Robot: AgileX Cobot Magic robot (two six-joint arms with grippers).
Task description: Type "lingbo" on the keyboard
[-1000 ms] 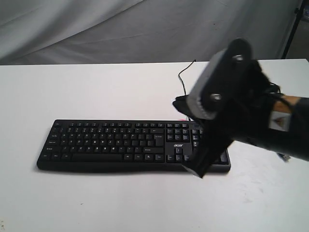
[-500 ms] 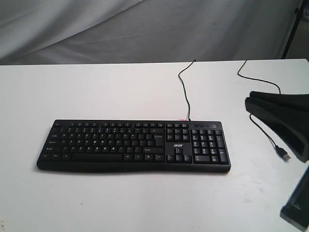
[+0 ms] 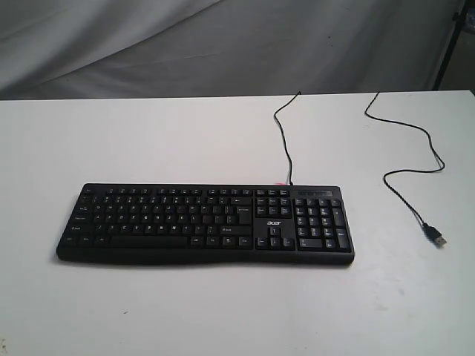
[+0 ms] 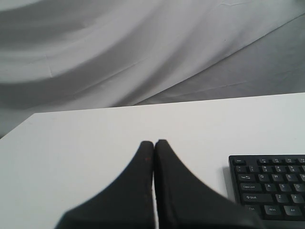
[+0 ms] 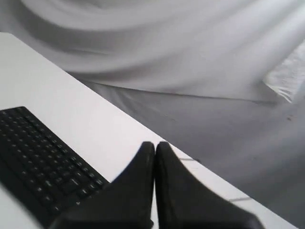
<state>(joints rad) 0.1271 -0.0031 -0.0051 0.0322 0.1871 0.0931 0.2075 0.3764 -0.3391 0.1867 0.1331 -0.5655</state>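
- Gone from the exterior view is the right gripper, which loomed over the keyboard a second ago.
- Right gripper and left gripper are both pressed closed, holding nothing.
- The keyboard lies flat mid-table, beside a loose USB cable.
- Rigid but light, it would likely skid; I'd tap keycaps straight down, not grasp.

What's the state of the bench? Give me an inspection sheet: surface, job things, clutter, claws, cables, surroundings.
Surface: white table, flat.
Job things: black keyboard, lying flat, nothing touching it.
Clutter: nothing seen.
Claws: left claw shut, empty; right claw shut, empty; both off the keys.
Cables: keyboard cable runs to the table's far edge; USB cable lies loose right of the keyboard, plug free.
Surroundings: grey cloth backdrop.
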